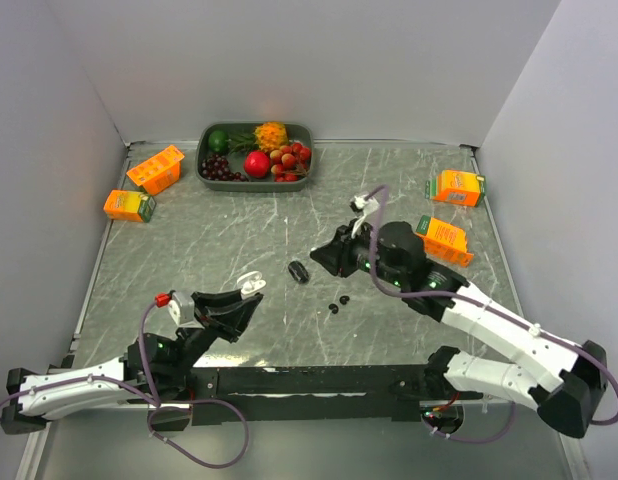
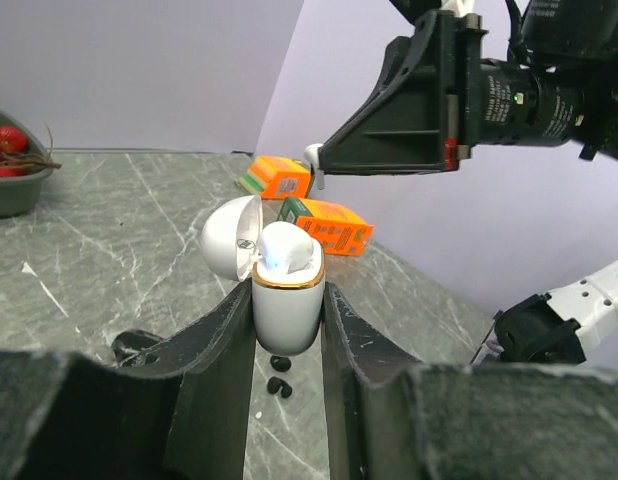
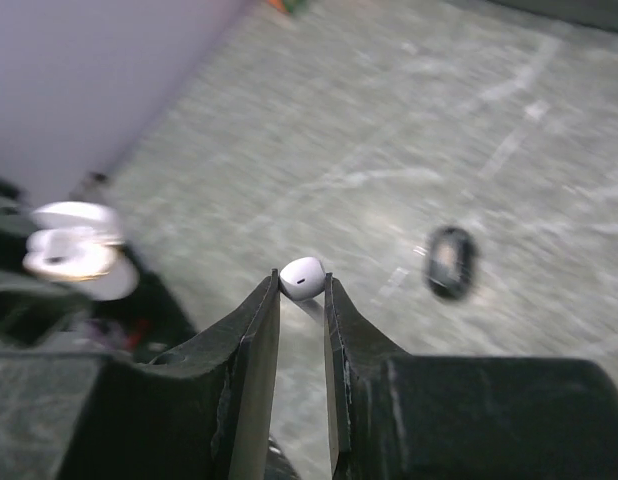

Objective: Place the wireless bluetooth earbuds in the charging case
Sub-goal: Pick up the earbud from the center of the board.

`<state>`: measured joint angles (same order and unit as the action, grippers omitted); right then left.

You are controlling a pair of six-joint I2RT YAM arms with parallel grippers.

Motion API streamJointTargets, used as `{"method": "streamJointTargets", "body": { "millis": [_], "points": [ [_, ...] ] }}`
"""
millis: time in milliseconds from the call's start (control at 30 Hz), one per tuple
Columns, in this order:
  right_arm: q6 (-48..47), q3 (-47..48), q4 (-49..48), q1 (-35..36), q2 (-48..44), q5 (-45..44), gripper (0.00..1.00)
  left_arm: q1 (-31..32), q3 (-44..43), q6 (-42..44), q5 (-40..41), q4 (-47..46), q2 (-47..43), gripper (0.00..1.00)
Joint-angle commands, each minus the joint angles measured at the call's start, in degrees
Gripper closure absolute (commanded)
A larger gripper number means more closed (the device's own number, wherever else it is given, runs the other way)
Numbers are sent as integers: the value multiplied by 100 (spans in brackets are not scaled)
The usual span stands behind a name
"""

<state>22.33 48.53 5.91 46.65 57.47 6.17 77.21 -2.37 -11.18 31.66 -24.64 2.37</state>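
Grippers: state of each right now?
Left gripper: closed on the open white charging case.
Right gripper: closed on a white earbud.

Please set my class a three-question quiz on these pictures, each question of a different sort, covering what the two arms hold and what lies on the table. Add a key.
1. True or false: the charging case held in the left end effector has its lid shut.
2. What does the right end effector grip? A) a black earbud B) a white earbud C) a grape
3. Fill in: the number of orange cartons on the table is ____.

Key: 1 false, the lid stands open; 2 B; 3 four.
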Motion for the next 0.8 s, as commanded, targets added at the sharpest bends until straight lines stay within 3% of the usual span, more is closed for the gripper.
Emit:
{"method": "streamJointTargets", "body": {
  "millis": [0,100,367,467,767],
  "points": [
    [781,-414,-1467,-25,-394,903,97,-4,132,221,-178,-935,281,99],
    [1176,-678,-2004,-33,-579,1175,100,-4,193,353,-318,-1314,518,99],
    [2205,-1776,-5165,2,-624,1685,100,-4,387,520,-608,-2668,1273,99],
    [2373,-1839,-5687,54,-430,1887,100,-4,387,538,-670,-2888,1476,99],
    [2285,-1557,-5750,529,-219,1712,100,-4,448,529,-652,-3248,1758,99]
  ]
}}
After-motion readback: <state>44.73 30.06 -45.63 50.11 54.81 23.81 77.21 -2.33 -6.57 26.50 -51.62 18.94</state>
